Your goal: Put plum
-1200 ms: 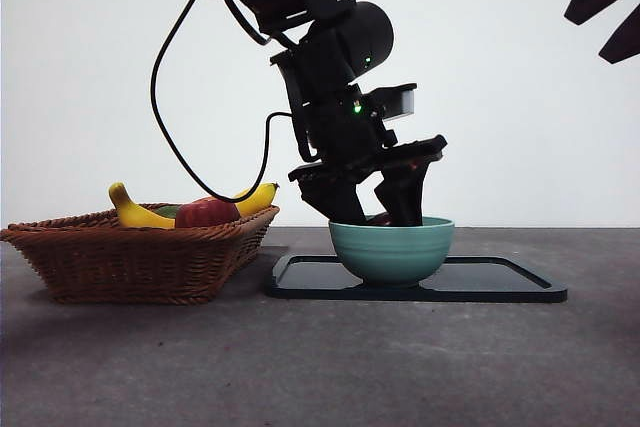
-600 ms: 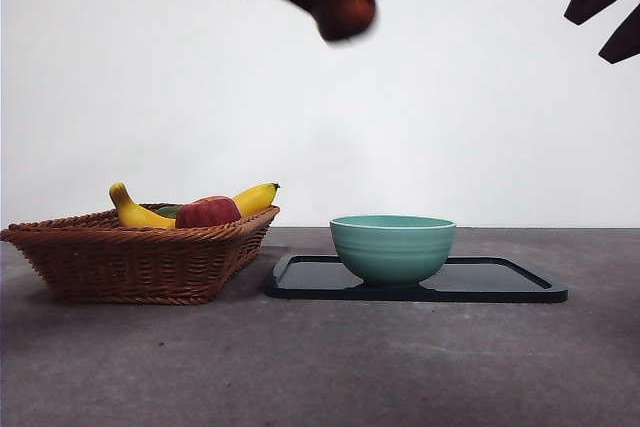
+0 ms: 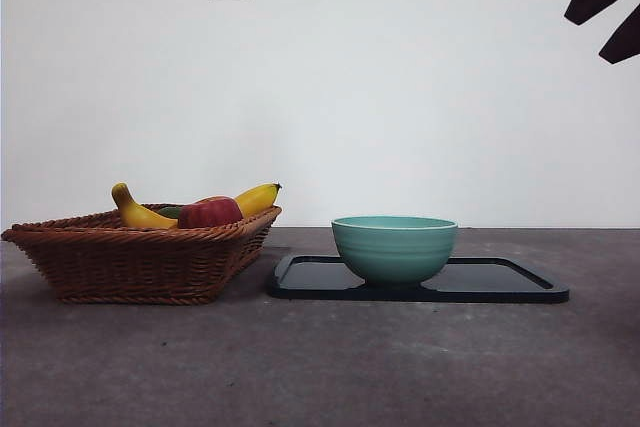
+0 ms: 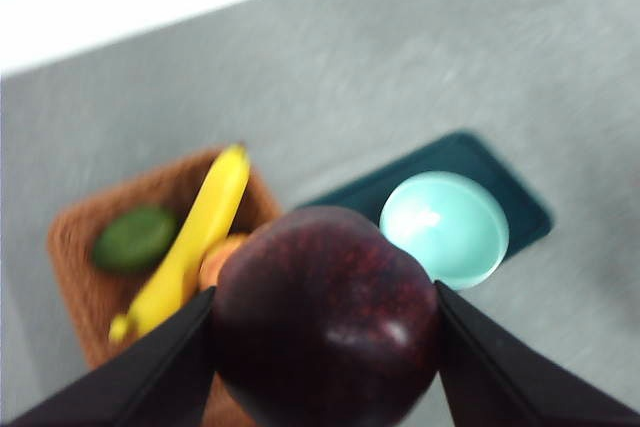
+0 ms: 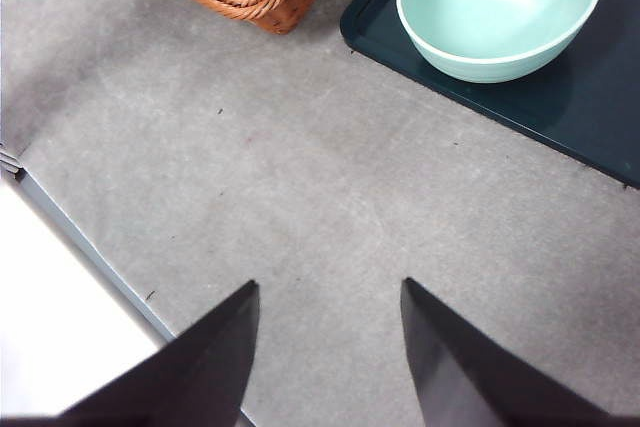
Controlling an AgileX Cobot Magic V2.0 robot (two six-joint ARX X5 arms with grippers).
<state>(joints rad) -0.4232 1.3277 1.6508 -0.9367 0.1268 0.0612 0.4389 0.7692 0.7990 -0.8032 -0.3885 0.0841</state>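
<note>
Grey tabletop (image 3: 320, 367) carries a brown woven wicker basket (image 3: 140, 257) and a pale teal ceramic bowl (image 3: 394, 247); left gripper (image 4: 325, 347) pinches the glossy dark maroon plum (image 4: 325, 312) high above them (firm, slippery; grip its widest girth); right gripper (image 5: 330, 347) waits, jaws spread.

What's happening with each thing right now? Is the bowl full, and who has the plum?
Plum: held in the air, gripped between the left gripper's jaws.
Left gripper: shut on the plum, high above the table.
Right gripper: open, holding nothing.
Bowl: upright on the tray, empty.
Tray: flat on the table.
Basket: upright, holding a banana and an apple.
</note>
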